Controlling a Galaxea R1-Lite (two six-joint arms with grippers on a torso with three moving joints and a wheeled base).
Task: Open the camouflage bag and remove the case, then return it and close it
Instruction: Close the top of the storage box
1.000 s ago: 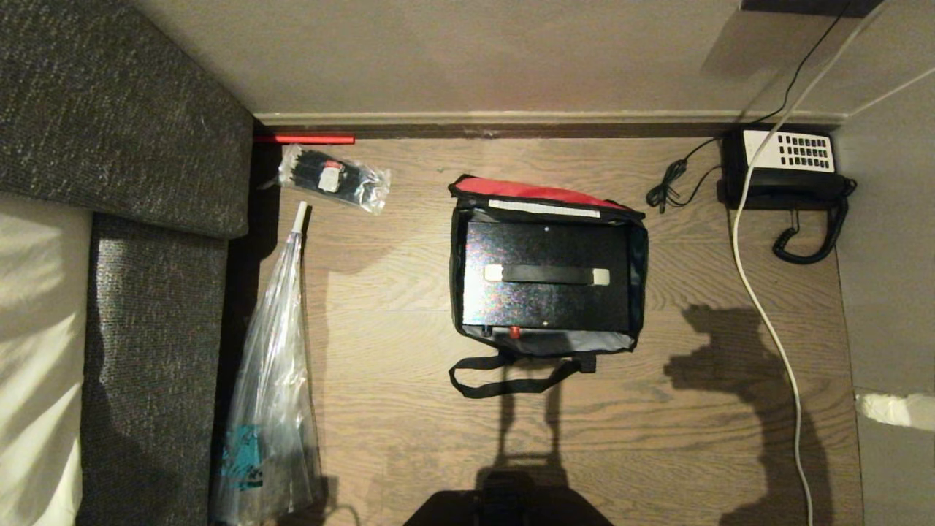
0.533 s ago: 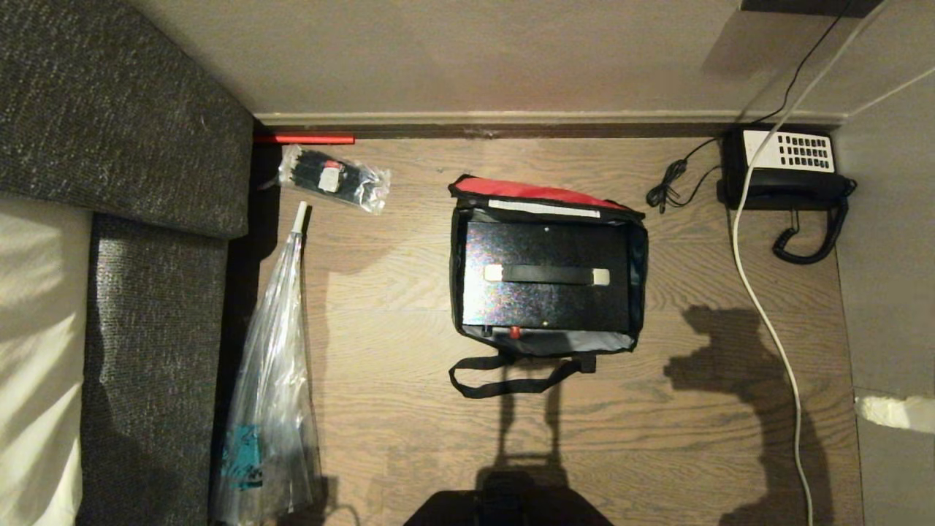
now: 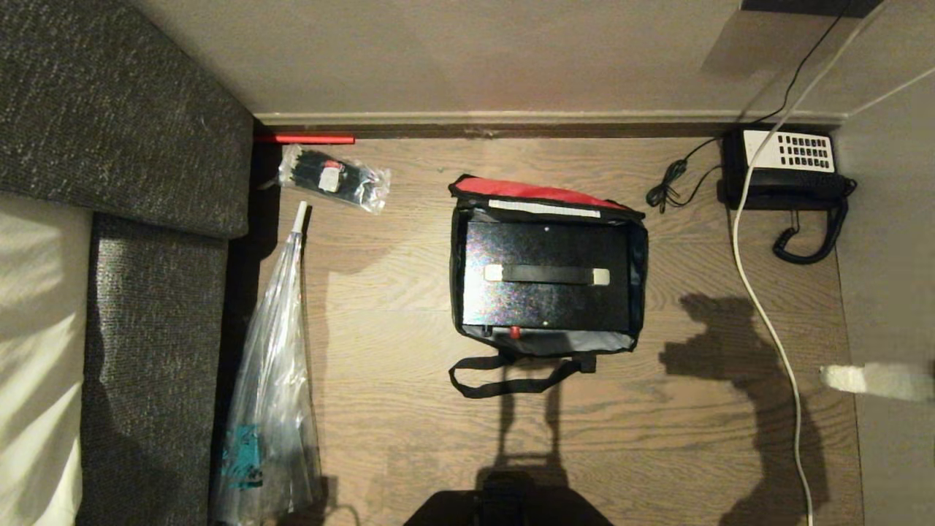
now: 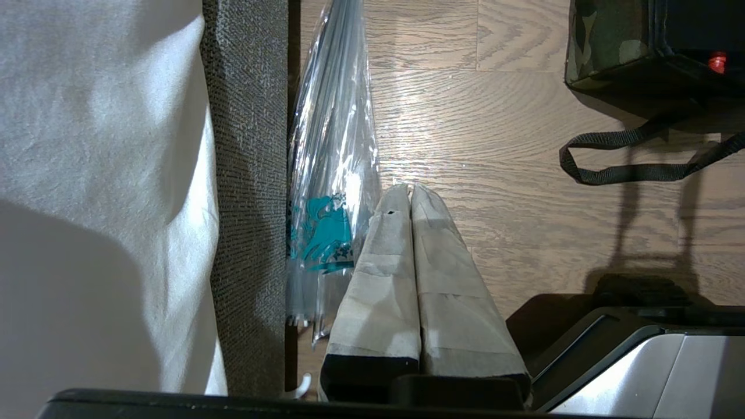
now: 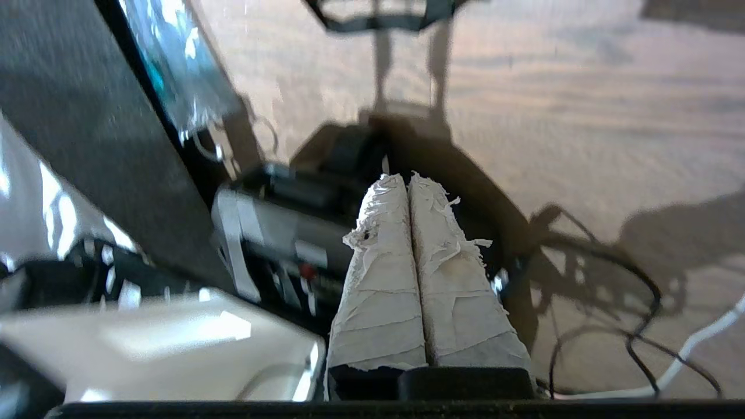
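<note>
The camouflage bag (image 3: pixel 640 256) stands open on the wooden floor in the head view, its red-edged lid folded back toward the wall. Inside it lies the case (image 3: pixel 544 303), glossy black with a strap handle on top and a red button at its near edge. A camouflage corner of the bag (image 4: pixel 599 41) also shows in the left wrist view. My right gripper (image 3: pixel 833 378) enters from the right edge, well right of the bag, shut and empty (image 5: pixel 409 179). My left gripper (image 4: pixel 410 189) is parked high beside the sofa, shut with nothing in it.
The bag's black strap (image 3: pixel 511 380) loops on the floor in front of it. A desk telephone (image 3: pixel 785 164) and a white cable (image 3: pixel 760 307) lie at the right. A folded clear umbrella and a small plastic bag lie beside the dark sofa (image 3: pixel 124 124).
My right gripper's white tip has come further into the head view from the right edge and moved up a little; its shadow on the floor shifted too. Bag and case have not moved.
</note>
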